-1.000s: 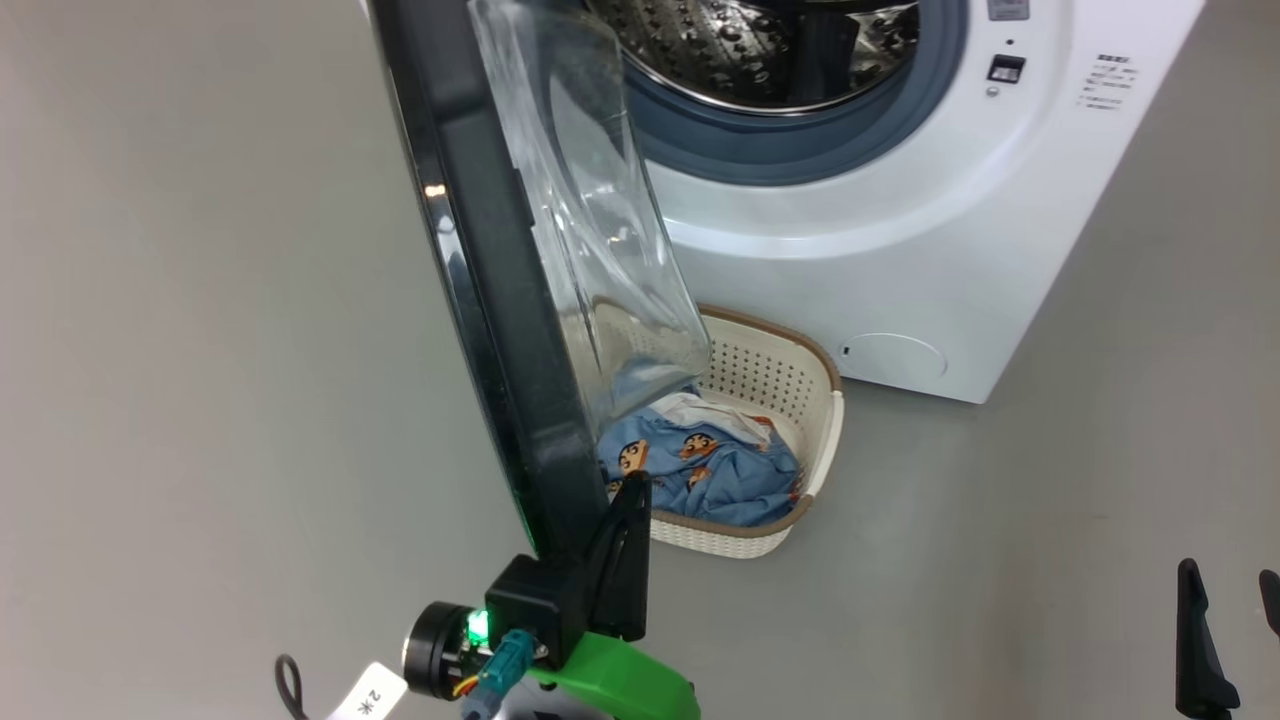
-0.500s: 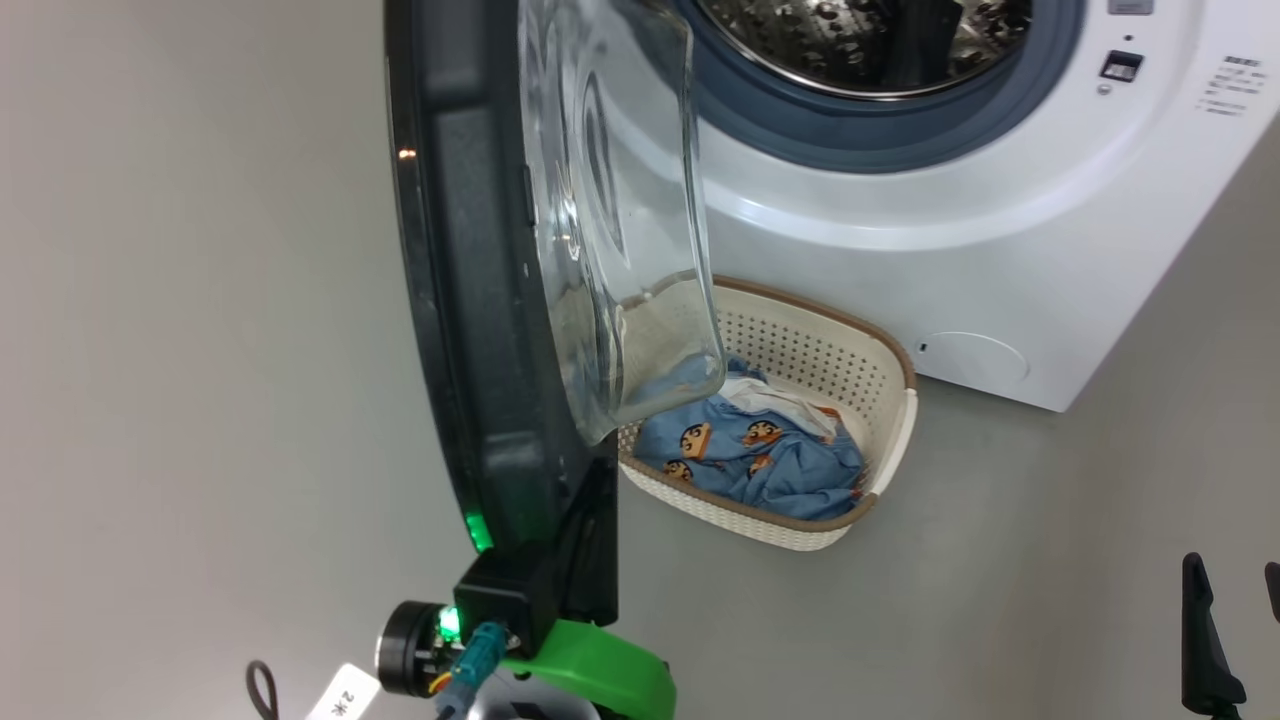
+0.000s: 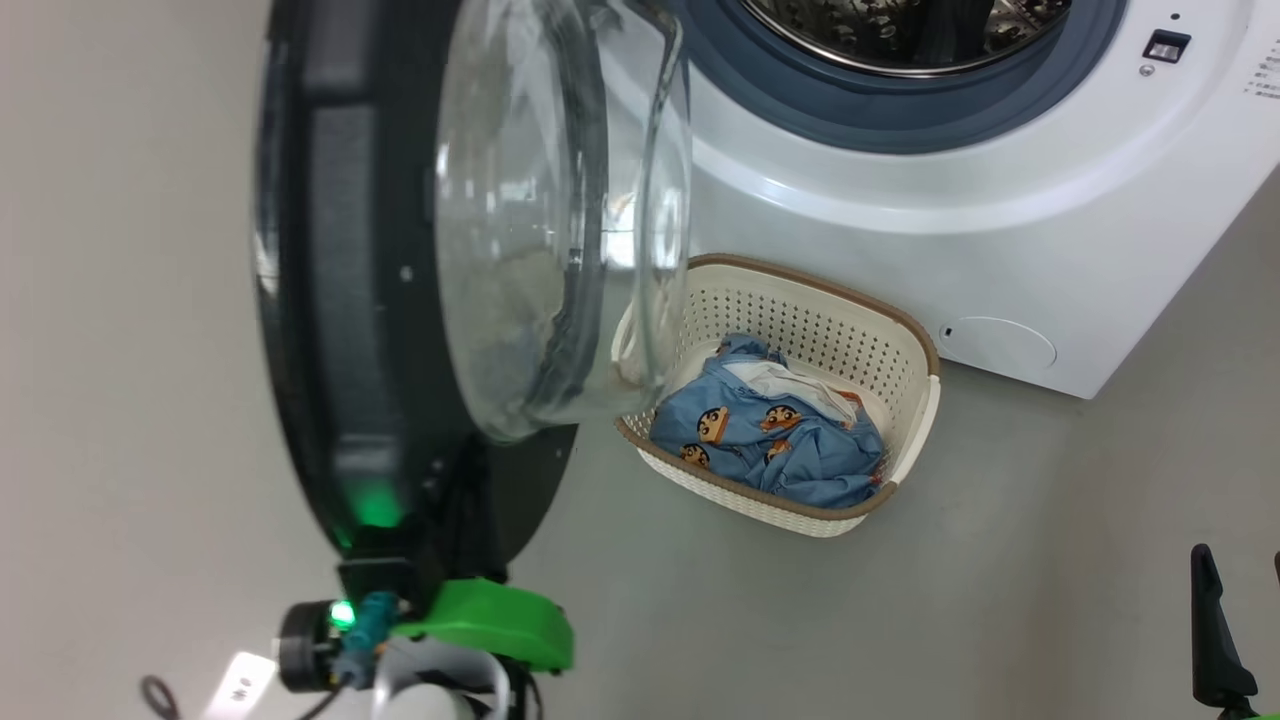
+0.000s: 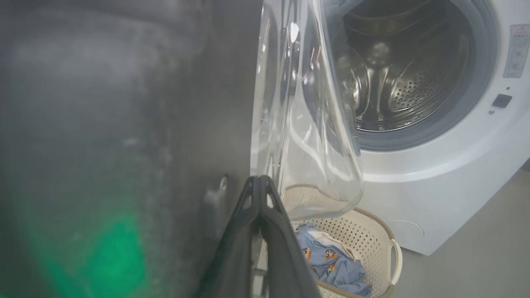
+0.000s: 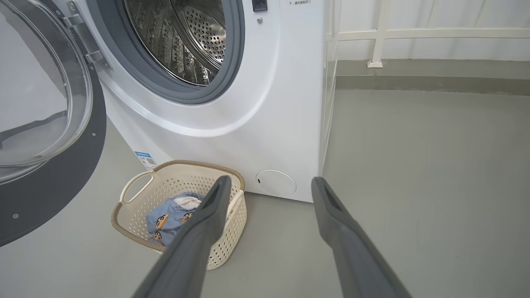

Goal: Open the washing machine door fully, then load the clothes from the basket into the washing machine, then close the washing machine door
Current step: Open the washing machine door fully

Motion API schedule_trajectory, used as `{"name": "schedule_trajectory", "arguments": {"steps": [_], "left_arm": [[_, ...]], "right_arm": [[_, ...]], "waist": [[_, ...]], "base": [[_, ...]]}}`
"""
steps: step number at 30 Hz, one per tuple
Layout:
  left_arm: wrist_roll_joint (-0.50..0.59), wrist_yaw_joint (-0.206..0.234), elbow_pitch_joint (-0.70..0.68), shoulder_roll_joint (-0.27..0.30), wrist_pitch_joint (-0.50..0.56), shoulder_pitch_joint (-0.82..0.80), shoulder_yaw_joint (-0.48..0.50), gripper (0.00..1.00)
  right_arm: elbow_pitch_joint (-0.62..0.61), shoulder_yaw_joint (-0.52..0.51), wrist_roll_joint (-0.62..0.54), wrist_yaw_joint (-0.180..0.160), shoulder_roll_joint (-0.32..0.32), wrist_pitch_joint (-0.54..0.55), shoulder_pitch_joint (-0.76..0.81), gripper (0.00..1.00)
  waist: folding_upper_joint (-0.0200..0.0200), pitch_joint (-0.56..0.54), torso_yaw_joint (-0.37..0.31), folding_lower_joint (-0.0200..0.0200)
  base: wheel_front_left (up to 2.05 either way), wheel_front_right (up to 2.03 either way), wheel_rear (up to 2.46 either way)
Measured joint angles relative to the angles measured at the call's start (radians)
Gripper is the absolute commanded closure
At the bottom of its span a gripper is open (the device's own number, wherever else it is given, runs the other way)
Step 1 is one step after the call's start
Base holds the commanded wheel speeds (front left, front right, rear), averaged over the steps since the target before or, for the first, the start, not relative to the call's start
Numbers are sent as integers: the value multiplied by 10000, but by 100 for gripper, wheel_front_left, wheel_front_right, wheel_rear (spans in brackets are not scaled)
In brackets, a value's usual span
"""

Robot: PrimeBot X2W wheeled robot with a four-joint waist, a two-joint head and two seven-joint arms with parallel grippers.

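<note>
The washing machine door [image 3: 330, 300] stands swung out to the left, its black rim and clear glass bowl [image 3: 540, 220] facing the white washing machine [image 3: 900, 230], whose steel drum [image 3: 900, 30] is exposed. My left gripper [image 4: 258, 182] is shut, fingers pressed together with nothing between them, its tips against the door's inner face low on the rim. The cream basket [image 3: 800, 280] sits on the floor before the machine, just right of the door, and the blue printed clothes [image 3: 770, 440] lie inside it. My right gripper [image 5: 269, 186] is open and empty, low at the right, aimed towards the basket [image 5: 120, 219].
Grey floor [image 3: 1000, 560] surrounds the basket and stretches to the right of the machine. A white railing [image 5: 414, 33] runs along the back wall. A round cover [image 3: 1000, 345] sits low on the machine's front, and a blue label sticker [image 5: 145, 159] is behind the basket.
The door has swung further out to the left, showing more of its inner face, and my left gripper moved left with it. The camera shifted too. The right gripper moved slightly.
</note>
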Motion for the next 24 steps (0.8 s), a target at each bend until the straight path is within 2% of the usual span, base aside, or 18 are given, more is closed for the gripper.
{"name": "schedule_trajectory", "arguments": {"steps": [9, 18, 24], "left_arm": [[-176, 75, 426, 307, -84, -111, 1446, 100], [-142, 73, 848, 370, -115, -643, 3252, 100], [79, -115, 1024, 324, -119, -738, 4261, 100]], "right_arm": [[2, 44, 6, 0, -88, -2, -32, 0], [-8, 86, 21, 0, -259, 0, -209, 0], [-4, 86, 54, 0, -301, -2, -209, 0]], "waist": [[0, 169, -226, 0], [0, 423, -454, 0], [0, 500, -547, 0]], "base": [[0, 0, 0], [0, 0, 0], [0, 0, 0]]}}
